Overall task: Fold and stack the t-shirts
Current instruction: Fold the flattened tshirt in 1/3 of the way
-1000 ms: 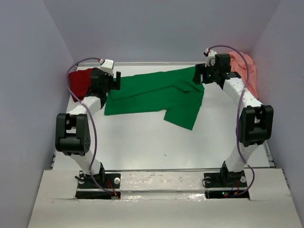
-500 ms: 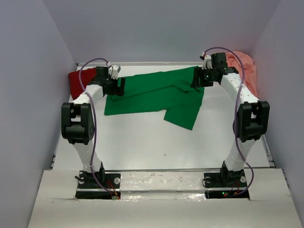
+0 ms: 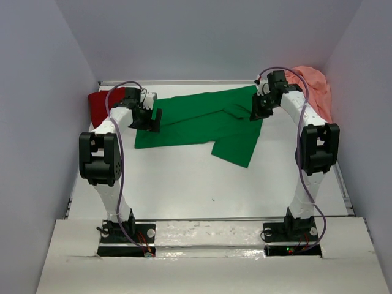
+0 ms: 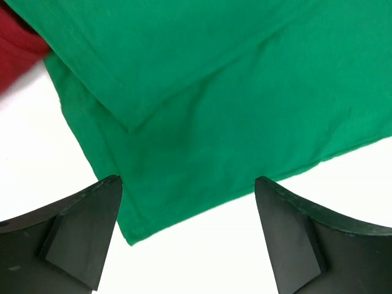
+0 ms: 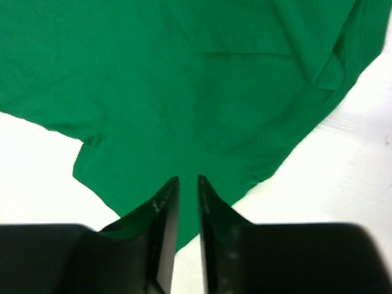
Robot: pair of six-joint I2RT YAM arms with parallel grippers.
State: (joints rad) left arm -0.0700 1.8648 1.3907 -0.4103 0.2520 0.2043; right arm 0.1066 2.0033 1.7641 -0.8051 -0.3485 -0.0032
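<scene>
Green shirt (image 3: pixel 202 119) flat, left gripper (image 4: pixel 187 184) wide apart over its corner, right gripper (image 5: pixel 188 179) almost together at its edge, hold unclear, dark red shirt (image 3: pixel 98 105) and salmon-pink shirt (image 3: pixel 318 92) partly behind arms

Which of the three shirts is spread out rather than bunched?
The green shirt, laid across the middle; the red shirt and pink shirt sit bunched in the far corners.

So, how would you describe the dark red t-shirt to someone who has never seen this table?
Look at the white table and go to its far left corner. There the dark red t-shirt lies bunched up. It is the only dark one: the green t-shirt is spread across the middle, and the salmon-pink t-shirt is heaped in the far right corner.
</scene>
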